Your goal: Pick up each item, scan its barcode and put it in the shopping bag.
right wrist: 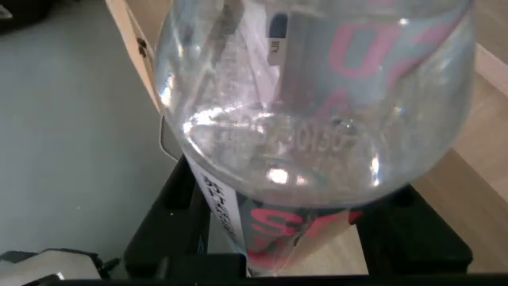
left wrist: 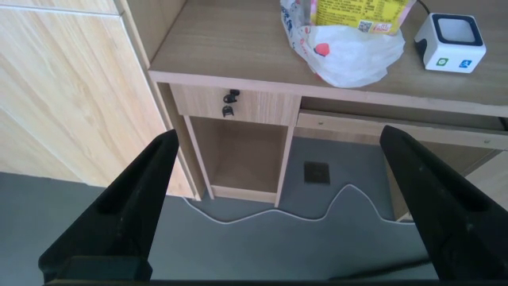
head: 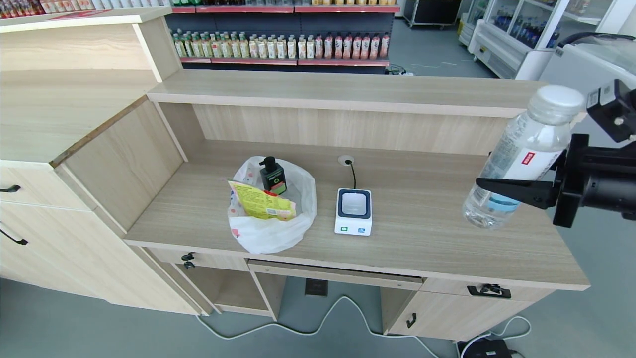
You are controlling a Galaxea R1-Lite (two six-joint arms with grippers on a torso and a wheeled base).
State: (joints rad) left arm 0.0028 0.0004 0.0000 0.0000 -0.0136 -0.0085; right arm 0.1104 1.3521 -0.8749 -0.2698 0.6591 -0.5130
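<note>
We logged the right gripper (head: 503,192) clamped on a clear water bottle (head: 521,154), which it held tilted, cap uppermost, above the right end of the counter (head: 437,233). The scanner (head: 354,211) sat mid-counter. Just to its left stood the shopping bag (head: 271,233), with a black pump bottle (head: 273,176) and a yellow packet (head: 258,201) inside. The left gripper (left wrist: 279,137) hung in front of the counter, higher than its top, fingers spread wide, holding nothing.

Bright, even light is washing the bench (head: 422,238), throwing only soft shadows. Highlights are glinting on the bottle (right wrist: 274,171); head-view edges are bowing.
</note>
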